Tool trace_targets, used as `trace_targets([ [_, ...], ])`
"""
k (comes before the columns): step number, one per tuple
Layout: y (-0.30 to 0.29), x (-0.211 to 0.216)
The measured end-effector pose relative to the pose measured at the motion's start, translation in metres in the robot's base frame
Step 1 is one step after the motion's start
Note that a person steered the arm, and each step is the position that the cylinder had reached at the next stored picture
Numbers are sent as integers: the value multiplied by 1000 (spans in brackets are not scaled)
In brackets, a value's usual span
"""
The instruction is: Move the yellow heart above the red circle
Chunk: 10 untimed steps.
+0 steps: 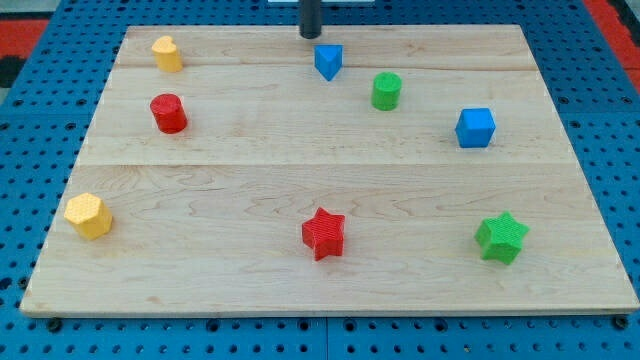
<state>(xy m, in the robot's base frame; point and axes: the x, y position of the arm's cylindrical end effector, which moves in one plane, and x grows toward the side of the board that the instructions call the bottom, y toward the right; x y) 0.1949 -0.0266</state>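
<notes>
The yellow heart [166, 53] sits near the board's top left corner. The red circle [169, 113] stands just below it, a small gap apart. My tip [311, 36] is at the top edge of the board near the middle, just up and left of the blue triangle [328, 61]. It is far to the right of the yellow heart and touches no block.
A green circle [386, 91] and a blue cube [475, 128] lie at the upper right. A yellow hexagon [88, 215] is at the lower left, a red star [323, 234] at bottom middle, a green star [501, 238] at the lower right. The wooden board [300, 160] ends in blue pegboard.
</notes>
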Motion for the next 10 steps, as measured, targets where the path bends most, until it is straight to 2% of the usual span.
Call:
trace_targets([
  [3,-155,-2],
  [4,-173,18],
  [5,-173,62],
  [6,-167,87],
  [8,-170,78],
  [9,-180,44],
  [10,-241,30],
])
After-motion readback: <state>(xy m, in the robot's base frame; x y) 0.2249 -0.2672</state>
